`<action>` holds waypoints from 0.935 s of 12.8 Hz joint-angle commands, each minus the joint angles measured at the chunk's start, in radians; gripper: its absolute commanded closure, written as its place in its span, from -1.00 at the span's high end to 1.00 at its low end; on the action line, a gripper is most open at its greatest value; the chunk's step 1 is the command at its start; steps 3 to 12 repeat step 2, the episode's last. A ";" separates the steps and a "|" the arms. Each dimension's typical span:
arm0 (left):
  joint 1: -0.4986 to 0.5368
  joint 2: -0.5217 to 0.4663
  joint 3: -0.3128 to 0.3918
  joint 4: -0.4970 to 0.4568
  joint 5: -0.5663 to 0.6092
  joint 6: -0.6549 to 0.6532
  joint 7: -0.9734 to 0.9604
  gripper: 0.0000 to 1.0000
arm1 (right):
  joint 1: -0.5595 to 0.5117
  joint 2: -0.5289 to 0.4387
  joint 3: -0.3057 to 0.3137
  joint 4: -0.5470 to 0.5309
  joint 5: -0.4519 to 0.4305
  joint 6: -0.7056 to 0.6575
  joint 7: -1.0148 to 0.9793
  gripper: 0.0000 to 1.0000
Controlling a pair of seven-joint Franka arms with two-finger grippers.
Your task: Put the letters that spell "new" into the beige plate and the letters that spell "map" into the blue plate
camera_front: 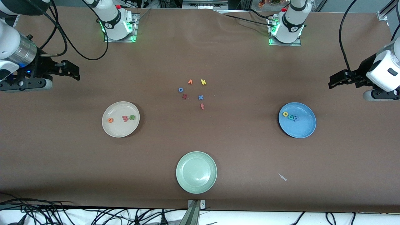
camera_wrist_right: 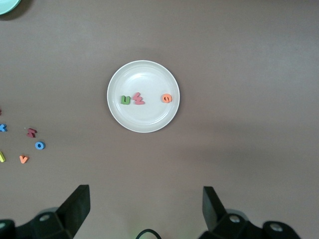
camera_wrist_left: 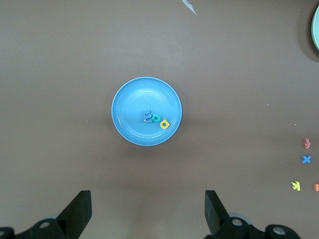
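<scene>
The beige plate [camera_front: 120, 119] is sitting toward the right arm's end of the table, holding the green n [camera_front: 132, 117], the red-pink w [camera_front: 125, 118] and the orange e [camera_front: 110, 120]. The right wrist view is showing these three more plainly, n and w just beside each other and e apart from them.

The blue plate [camera_front: 297, 120] is lying toward the left arm's end, carrying the yellow a [camera_front: 285, 114], the teal p [camera_front: 291, 117] and the m [camera_front: 295, 118]. In the front view p and m are blurring together; the left wrist view is separating them, the three touching in a row.

Only the front view is taking in the whole green plate [camera_front: 196, 172], nearest the camera, and all the leftover letters [camera_front: 193, 93] at mid-table.

The right gripper [camera_front: 73, 72] is hanging wide and empty over bare table near its end. The left gripper [camera_front: 334, 80] is doing likewise at its own end, fingers [camera_wrist_left: 79, 209] spread with nothing between.
</scene>
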 commanded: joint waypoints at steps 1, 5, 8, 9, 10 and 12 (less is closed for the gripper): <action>0.004 -0.002 0.004 0.004 0.000 -0.002 -0.013 1.00 | -0.001 0.018 -0.002 0.040 0.009 -0.023 -0.015 1.00; 0.004 -0.002 0.006 0.003 0.000 -0.002 -0.013 1.00 | -0.001 0.018 -0.002 0.040 0.009 -0.023 -0.015 1.00; 0.004 -0.002 0.006 0.003 0.000 -0.002 -0.013 1.00 | -0.001 0.018 -0.002 0.040 0.009 -0.023 -0.015 1.00; 0.004 -0.002 0.006 0.003 0.000 -0.002 -0.013 1.00 | -0.001 0.018 -0.002 0.040 0.009 -0.023 -0.015 1.00; 0.004 -0.002 0.006 0.003 0.000 -0.002 -0.013 1.00 | -0.001 0.018 -0.002 0.040 0.009 -0.023 -0.015 1.00; 0.004 -0.002 0.006 0.003 0.000 -0.002 -0.013 1.00 | -0.001 0.018 -0.002 0.040 0.009 -0.023 -0.015 1.00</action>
